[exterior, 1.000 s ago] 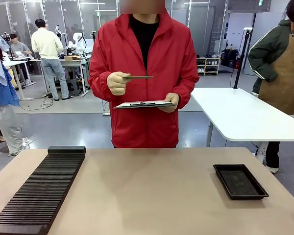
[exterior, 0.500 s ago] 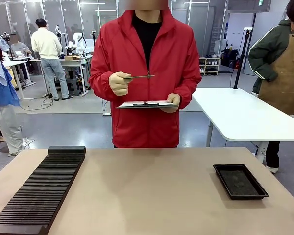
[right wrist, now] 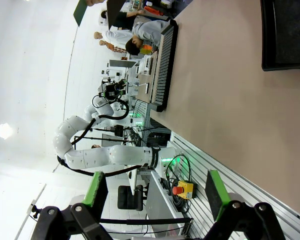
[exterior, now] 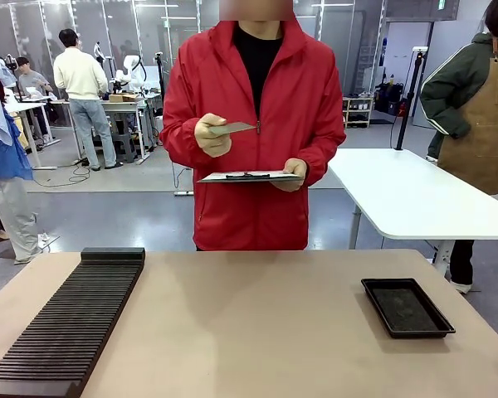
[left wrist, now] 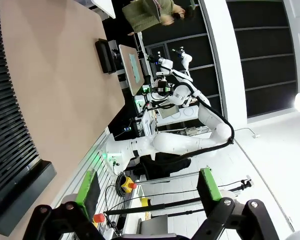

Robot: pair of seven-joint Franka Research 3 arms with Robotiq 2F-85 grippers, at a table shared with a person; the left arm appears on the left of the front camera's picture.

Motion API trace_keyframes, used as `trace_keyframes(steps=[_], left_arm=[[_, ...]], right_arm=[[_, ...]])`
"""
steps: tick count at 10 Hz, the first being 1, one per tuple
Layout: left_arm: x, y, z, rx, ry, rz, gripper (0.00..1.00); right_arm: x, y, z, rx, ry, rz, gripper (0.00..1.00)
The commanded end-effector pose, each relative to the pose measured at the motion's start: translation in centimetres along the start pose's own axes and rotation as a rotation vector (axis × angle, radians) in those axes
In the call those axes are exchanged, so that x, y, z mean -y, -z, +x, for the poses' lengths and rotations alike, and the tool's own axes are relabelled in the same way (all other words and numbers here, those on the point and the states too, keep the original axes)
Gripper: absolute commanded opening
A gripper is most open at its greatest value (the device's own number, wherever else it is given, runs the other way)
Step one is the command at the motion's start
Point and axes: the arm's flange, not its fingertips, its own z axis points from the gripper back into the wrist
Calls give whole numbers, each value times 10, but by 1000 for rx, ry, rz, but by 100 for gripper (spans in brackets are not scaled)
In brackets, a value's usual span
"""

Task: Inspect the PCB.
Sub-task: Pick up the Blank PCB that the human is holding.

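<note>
We find the PCB (exterior: 232, 128) off the table (exterior: 257, 332); the person at the far side holds it by one end in one hand (exterior: 212, 137) at chest height, nearly flat and slightly tilted. The person's other hand (exterior: 292, 172) supports a clipboard (exterior: 247, 176) just below the board and apart from it.

We judge the inspection to be under way and carried out by the person; the board is presented for viewing; whether a result has been noted on the clipboard we cannot tell.

On the table stand a black slotted rack (exterior: 75, 319) on the robot's left and a shallow black tray (exterior: 407, 307) on its right; the board lies in neither, so any sorting or setting down is not yet done.

The left gripper (left wrist: 147, 195) has its fingers spread wide with nothing between them; the right gripper (right wrist: 155, 197) stands the same way, apart and empty. Both sit back at the robot's side, well apart from the board; we judge that any handover to the robot is yet to come.
</note>
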Motion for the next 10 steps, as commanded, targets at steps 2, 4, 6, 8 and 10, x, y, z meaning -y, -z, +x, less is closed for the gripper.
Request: trace_keyframes(steps=[2, 4, 6, 8, 10], left_arm=[[0, 0, -3, -7, -3, -7, 100], [0, 0, -3, -7, -3, -7, 100], [0, 0, -3, -7, -3, -7, 100], [0, 0, -3, -7, -3, -7, 100], [0, 0, -3, -7, -3, -7, 100]], right_arm=[[-2, -1, 0, 2, -3, 3, 100], [-2, -1, 0, 2, -3, 3, 100], [-2, -1, 0, 2, -3, 3, 100], [-2, -1, 0, 2, -3, 3, 100], [-2, -1, 0, 2, -3, 3, 100]])
